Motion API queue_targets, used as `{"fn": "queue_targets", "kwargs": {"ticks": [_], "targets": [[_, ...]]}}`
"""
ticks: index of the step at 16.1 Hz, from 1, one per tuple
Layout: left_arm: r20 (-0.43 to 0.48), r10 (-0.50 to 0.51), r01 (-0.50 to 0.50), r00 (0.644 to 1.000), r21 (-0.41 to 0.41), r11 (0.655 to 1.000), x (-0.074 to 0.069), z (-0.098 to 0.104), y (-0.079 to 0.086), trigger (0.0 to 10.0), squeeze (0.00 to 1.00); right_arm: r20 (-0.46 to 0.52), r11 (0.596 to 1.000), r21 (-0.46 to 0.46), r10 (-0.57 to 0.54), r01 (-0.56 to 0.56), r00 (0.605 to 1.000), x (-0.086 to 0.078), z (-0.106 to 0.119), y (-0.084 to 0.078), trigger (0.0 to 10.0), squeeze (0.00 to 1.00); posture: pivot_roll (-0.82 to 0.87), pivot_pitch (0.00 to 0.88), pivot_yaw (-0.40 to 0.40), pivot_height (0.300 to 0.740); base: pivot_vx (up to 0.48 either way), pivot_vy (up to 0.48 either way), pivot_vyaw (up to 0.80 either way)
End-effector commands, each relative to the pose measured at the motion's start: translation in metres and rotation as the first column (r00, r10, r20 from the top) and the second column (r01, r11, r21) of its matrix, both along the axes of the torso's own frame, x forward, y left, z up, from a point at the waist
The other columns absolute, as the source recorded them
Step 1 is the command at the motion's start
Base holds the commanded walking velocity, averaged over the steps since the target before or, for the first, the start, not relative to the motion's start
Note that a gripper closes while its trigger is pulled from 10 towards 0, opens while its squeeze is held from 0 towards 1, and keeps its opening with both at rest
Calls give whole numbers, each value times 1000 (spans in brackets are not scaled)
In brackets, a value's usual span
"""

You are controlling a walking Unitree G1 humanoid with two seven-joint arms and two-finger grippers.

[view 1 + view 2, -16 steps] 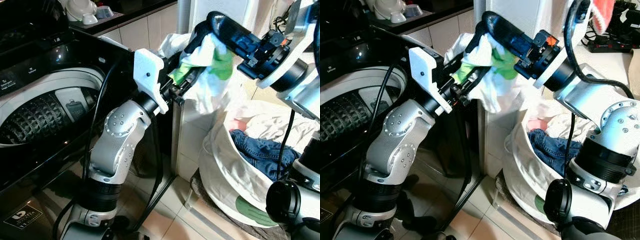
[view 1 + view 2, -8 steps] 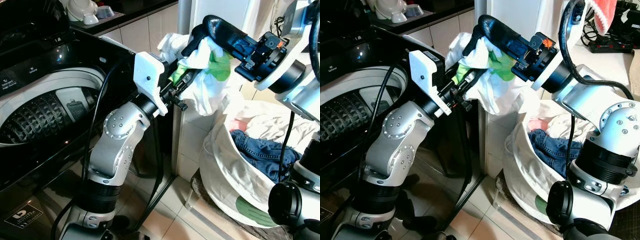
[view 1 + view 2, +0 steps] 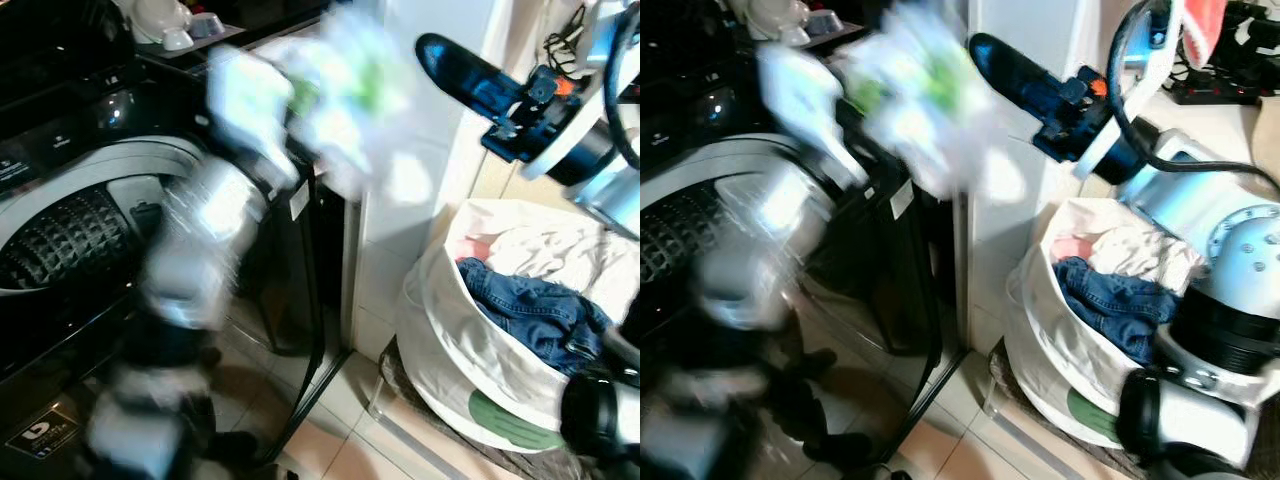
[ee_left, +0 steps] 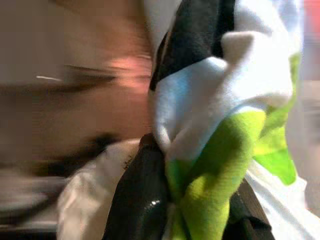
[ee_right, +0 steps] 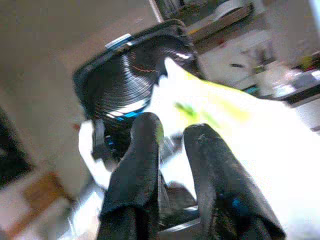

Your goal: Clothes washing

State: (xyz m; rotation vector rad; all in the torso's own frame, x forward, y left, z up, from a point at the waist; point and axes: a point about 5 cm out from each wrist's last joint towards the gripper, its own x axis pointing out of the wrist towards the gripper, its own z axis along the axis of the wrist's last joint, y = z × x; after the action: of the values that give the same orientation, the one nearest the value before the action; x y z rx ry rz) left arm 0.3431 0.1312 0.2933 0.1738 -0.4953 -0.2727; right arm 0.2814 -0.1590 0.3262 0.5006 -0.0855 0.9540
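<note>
Looking at your left gripper (image 4: pixel 200 210): jaws clenched on the white-and-green garment (image 3: pixel 345 95), blurred, beside the washing machine (image 3: pixel 70 230).
Right gripper (image 5: pixel 172 145): jaws released, empty, above the laundry basket (image 3: pixel 450 350).
Basket: jeans (image 3: pixel 530 310) inside.

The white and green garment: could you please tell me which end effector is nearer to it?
Left. The left end effector grips the white and green garment beside the washing machine. The right end effector is apart from it, above the laundry basket.

No legible text; washing machine (image 3: pixel 60 180) panel labels, sticker too blurred.
</note>
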Motion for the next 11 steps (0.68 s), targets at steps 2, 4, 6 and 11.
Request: {"fn": "queue_targets", "kwargs": {"ticks": [2, 4, 6, 11], "targets": [[130, 320, -328, 939, 45, 944, 7, 33, 53, 0, 0, 56, 997, -80, 27, -23, 998, -7, -3, 7, 10000, 0, -72, 0, 55, 740, 0, 0, 0], [93, 439, -447, 894, 255, 857, 24, 34, 89, 0, 0, 34, 977, -199, 81, -72, 996, -11, -19, 22, 10000, 0, -60, 0, 48, 740, 0, 0, 0], [-103, 477, -420, 873, 338, 842, 41, 1, 101, 0, 0, -4, 953, -301, 42, -41, 999, -4, -35, 29, 10000, 0, -55, 0, 48, 740, 0, 0, 0], [-389, 575, -472, 720, 332, 816, 56, -52, 129, 10000, 247, -38, 924, -382, 21, -34, 999, -6, -58, 37, 10000, 0, -73, 0, 66, 740, 0, 0, 0]]}}
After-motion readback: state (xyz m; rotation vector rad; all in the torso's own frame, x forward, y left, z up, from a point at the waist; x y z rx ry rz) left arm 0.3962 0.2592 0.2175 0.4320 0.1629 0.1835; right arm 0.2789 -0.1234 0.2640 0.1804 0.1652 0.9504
